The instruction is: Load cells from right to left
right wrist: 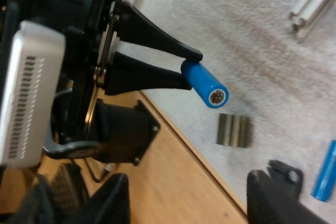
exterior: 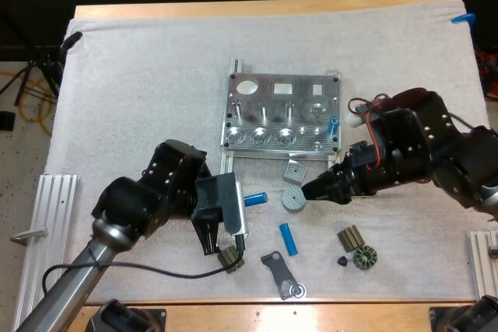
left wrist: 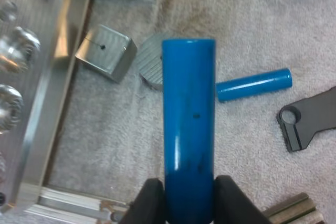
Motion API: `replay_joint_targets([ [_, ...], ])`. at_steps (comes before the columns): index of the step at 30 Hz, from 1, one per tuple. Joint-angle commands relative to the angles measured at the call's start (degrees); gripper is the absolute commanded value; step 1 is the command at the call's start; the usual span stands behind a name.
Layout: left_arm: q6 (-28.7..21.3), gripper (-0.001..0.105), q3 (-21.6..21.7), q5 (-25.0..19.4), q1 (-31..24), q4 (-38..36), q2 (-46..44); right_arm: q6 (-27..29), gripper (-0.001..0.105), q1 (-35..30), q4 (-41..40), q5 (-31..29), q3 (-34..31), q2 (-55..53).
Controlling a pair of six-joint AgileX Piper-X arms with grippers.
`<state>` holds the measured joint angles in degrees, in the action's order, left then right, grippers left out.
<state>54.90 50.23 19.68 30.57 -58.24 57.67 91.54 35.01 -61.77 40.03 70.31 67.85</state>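
High view: left gripper [exterior: 243, 201] pinches blue cell [exterior: 255, 199]; fixture [exterior: 282, 113] lies beyond it, toward mat's [exterior: 140, 99] far edge. Left wrist view: cell's long axis points straight out from fingers [left wrist: 149, 203], fixture alongside. Right wrist view: right gripper [right wrist: 189, 187] spread, empty

- My left arm [exterior: 128, 211] reaches in from the near left corner, with its wrist bent so that the left claw [exterior: 243, 200] points to the right.
- The left claw's black fingers [left wrist: 150, 203] press from both sides on the base of a bright blue cylinder [left wrist: 189, 129], which juts out ahead of the tips.
- My right arm [exterior: 440, 153] comes in from the right edge, elbow raised and forearm angled down.
- The right claw [exterior: 311, 190] points left, toward the left claw.
- The right claw's own fingers [right wrist: 275, 198] stand apart, gripping nothing.
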Motion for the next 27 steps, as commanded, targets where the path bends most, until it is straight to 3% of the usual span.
replay_joint_targets([
  [1, 0.54, 0.010, 0.04, 0.75, -0.12, -0.31, -1.18, -1.61, 0.050, -0.01, 2.60, 2.26, -0.80, -0.23],
  [8, 0.54, 0.010, 0.04, 4.64, -0.12, -0.31, -3.22, -8.03, 0.050, 0.29, 10.27, 3.34, -5.43, -0.23],
  [13, 0.54, 0.010, 0.04, 5.00, -0.12, -0.21, -3.30, -11.98, 0.050, 4.32, 17.96, 3.63, -9.26, 0.02],
  [19, 0.54, 0.010, 0.04, 5.00, -0.12, -0.21, -3.30, -14.62, 0.050, 8.87, 22.25, -3.31, -10.00, 2.76],
  [27, 0.54, 0.010, 0.04, 5.90, -0.12, -0.21, -3.30, -18.11, 0.050, 9.31, 25.61, -2.81, -10.00, 6.80],
])
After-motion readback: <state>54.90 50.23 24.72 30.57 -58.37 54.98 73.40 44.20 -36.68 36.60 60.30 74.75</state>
